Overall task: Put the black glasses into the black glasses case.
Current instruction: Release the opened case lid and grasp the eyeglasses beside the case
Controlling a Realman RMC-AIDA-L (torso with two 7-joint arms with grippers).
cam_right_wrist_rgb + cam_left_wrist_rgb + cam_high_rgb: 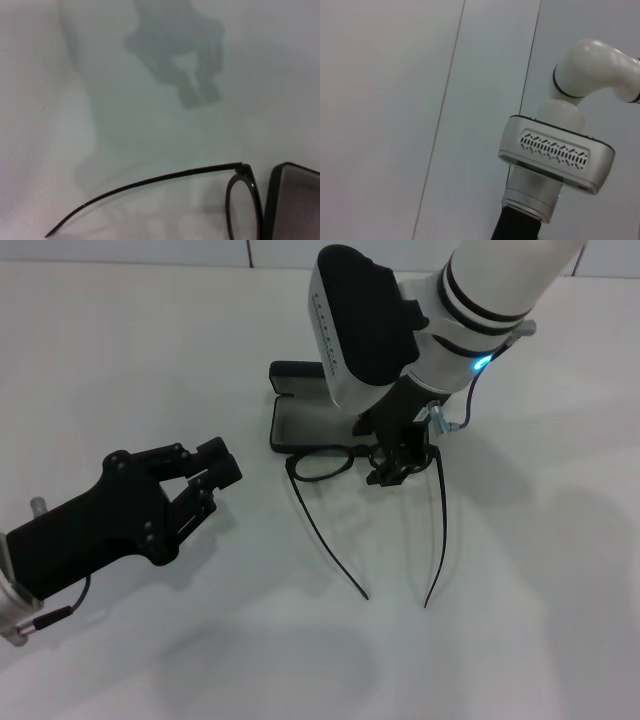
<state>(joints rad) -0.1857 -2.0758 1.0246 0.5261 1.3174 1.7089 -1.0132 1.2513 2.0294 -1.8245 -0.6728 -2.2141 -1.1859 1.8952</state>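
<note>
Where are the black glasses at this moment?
In the head view the black glasses are at the table's middle, just in front of the open black glasses case, with the right gripper at their right lens and temples open.

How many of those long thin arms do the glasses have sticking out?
2. Both temple arms of the black glasses are unfolded on the table: one on the left gripper side, the other below the right gripper.

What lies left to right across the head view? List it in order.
left gripper → black glasses case → right gripper, down over the black glasses in front of the case.
</note>
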